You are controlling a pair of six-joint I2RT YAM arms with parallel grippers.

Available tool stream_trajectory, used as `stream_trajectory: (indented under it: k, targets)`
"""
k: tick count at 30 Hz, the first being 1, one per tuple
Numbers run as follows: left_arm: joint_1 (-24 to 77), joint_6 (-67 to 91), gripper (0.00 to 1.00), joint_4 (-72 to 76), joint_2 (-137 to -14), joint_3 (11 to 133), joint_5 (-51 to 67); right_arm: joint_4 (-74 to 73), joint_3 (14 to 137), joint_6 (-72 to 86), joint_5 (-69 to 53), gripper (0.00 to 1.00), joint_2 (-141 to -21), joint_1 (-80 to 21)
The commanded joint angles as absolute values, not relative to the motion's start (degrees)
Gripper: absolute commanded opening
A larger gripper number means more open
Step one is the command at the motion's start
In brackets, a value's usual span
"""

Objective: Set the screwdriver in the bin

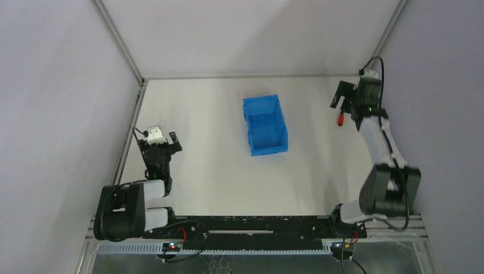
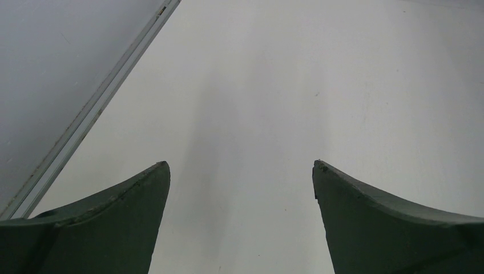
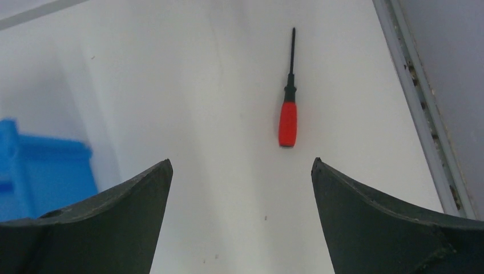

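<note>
Right wrist alone shows the whole screwdriver (image 3: pixel 287 121) ahead of the right pincer (image 3: pixel 241 162), wide open, empty.

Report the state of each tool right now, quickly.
Left tool: open, holding nothing.
Right tool: open, holding nothing; the screwdriver lies untouched ahead of it.

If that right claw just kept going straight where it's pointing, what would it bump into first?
Likely the screwdriver, lying on the table just ahead of the open right claw; it might touch the table first, since depth is unclear.
</note>
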State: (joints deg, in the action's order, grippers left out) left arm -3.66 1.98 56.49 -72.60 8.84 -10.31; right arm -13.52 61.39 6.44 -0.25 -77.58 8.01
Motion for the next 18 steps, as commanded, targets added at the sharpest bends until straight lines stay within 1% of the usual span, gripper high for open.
stream_trajectory:
  k: [1,7,9,11,14,18]
  targets:
    - [-3.4,1.6,1.00,60.2,-72.1,11.1,-10.3,-30.2,77.1,6.4,0.8,1.00,-93.1,9.7]
    - [-3.4,1.6,1.00,60.3,-72.0,11.1,-10.3,-44.6,100.8,4.5,1.2,0.99,-114.6,10.6]
    - [-3.5,1.6,1.00,60.2,-72.1,11.1,-10.4,-48.2,107.6,4.0,0.7,0.98,-120.4,10.6]
    - [-3.4,1.6,1.00,60.2,-72.1,11.1,-10.4,-49.7,110.5,3.9,0.9,0.97,-124.1,10.7]
    - [-3.4,1.6,1.00,60.3,-72.1,11.1,-10.4,-48.8,111.1,3.5,1.0,0.96,-127.6,11.0]
    - [-3.4,1.6,1.00,60.3,-72.0,11.1,-10.4,-49.8,112.6,2.9,0.6,0.91,-131.7,11.4]
